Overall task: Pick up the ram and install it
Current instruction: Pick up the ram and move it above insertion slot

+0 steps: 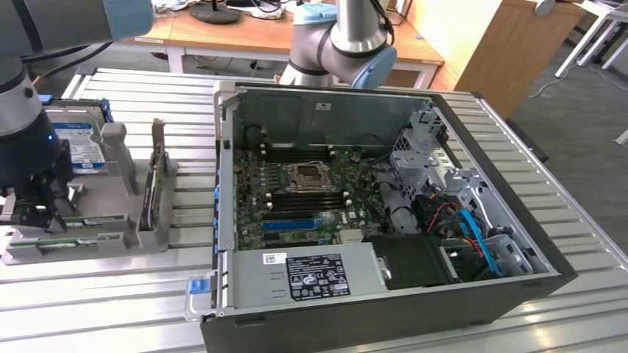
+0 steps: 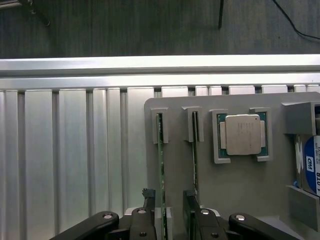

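On slatted aluminium table [image 2: 75, 150], straddles the ram [image 2: 161, 150] in its grey holder [image 2: 240, 185], gripper [image 2: 169, 200] spread wide. Wants centring, clear of the neighbouring stick [image 2: 195, 150].

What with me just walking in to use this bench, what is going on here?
The robot arm's gripper is down over the grey parts holder, jaws open on either side of one ram stick standing on edge in its slot. It isn't gripped yet. The open computer case sits beside the holder.
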